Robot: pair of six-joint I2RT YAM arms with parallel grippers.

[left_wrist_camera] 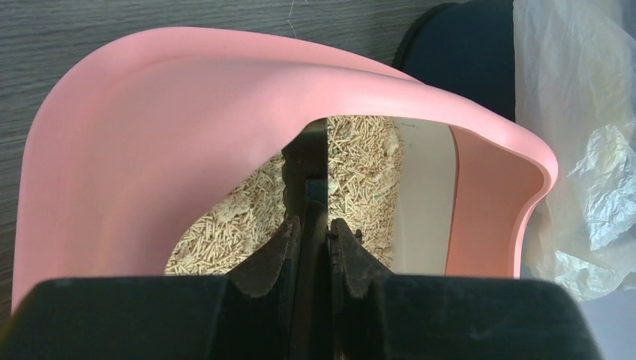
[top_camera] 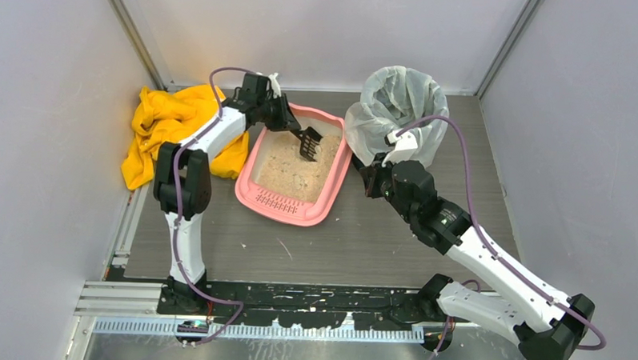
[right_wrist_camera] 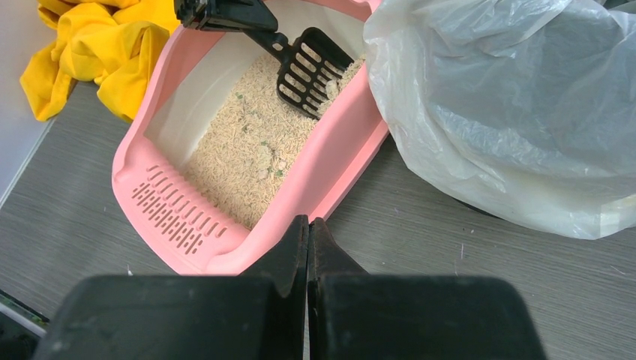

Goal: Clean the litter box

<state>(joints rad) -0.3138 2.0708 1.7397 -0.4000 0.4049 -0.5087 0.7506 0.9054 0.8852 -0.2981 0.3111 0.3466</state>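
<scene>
The pink litter box (top_camera: 330,168) lies mid-table with beige litter inside and its slotted lip (right_wrist_camera: 171,212) toward the near side. My left gripper (top_camera: 284,115) is at the box's far rim, shut on the handle of a black slotted scoop (top_camera: 310,141). The scoop (right_wrist_camera: 311,69) is tilted down onto the litter at the far right part of the box, with a pale clump on it. In the left wrist view the handle (left_wrist_camera: 315,217) runs between the fingers over the litter. My right gripper (right_wrist_camera: 308,238) is shut and empty, just outside the box's right wall.
A round bin with a clear plastic liner (top_camera: 398,107) stands right of the box, close behind my right wrist; it also fills the right wrist view's right side (right_wrist_camera: 510,112). A crumpled yellow cloth (top_camera: 165,131) lies at the left. Grey walls enclose the table.
</scene>
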